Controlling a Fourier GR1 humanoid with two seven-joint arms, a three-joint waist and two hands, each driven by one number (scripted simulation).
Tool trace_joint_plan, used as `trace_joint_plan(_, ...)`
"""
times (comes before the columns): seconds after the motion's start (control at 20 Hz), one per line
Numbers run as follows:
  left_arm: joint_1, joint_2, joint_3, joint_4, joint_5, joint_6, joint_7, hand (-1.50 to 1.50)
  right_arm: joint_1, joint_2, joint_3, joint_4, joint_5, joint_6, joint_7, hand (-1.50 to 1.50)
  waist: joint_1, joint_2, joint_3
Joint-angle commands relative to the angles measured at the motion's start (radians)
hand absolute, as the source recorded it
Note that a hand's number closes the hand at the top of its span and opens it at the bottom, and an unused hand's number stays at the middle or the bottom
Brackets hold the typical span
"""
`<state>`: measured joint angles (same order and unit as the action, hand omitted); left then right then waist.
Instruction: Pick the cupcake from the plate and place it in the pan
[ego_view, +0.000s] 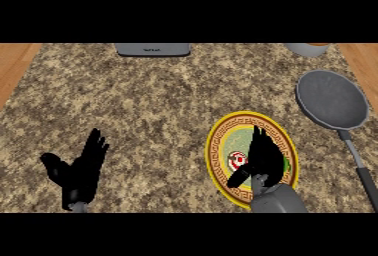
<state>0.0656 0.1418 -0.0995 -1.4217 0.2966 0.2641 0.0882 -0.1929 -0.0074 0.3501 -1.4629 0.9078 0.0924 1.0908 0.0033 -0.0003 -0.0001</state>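
The small white cupcake with red swirl (237, 160) is being approached on the round gold-rimmed green plate (218, 150) by the spread right hand (263, 156). Fingers should be closed round it before it is being lifted toward the dark grey round pan (331, 99).

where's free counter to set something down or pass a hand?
Free: the wide stretch of counter between the grey appliance at the far edge, the left hand resting open at lower left, and the plate.

Crowded: the right side, where the right hand hovers over the plate beside the cupcake. Only a narrow strip separates it from the pan.
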Motion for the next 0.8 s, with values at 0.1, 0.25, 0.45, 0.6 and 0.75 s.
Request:
trace_joint_plan(0.1,-0.011,0.019,0.034,-0.015,-0.006,-0.027,0.035,0.00,-0.072,0.007,0.015,0.192,0.000,-0.110,-0.098,1.50,0.002,0.001,0.000)
trace_joint_plan(0.25,-0.005,0.001,0.052,0.020,-0.001,-0.056,0.004,0.00,-0.011,-0.026,-0.005,0.133,0.040,-0.094,-0.171,1.50,-0.002,0.000,0.000)
trace_joint_plan(0.45,0.007,-0.004,0.055,-0.019,-0.033,-0.047,0.012,0.00,0.003,-0.025,-0.022,0.119,0.066,-0.107,-0.183,1.50,-0.002,0.000,0.000)
trace_joint_plan(0.6,0.009,-0.057,0.008,-0.079,-0.077,0.030,0.070,0.00,-0.094,0.007,-0.032,0.216,0.061,-0.111,-0.147,1.50,0.002,0.000,0.000)
trace_joint_plan(0.75,-0.002,-0.034,0.041,-0.024,-0.058,-0.010,0.031,0.00,-0.034,-0.010,0.076,0.096,0.069,-0.015,-0.233,1.50,0.001,-0.001,0.000)
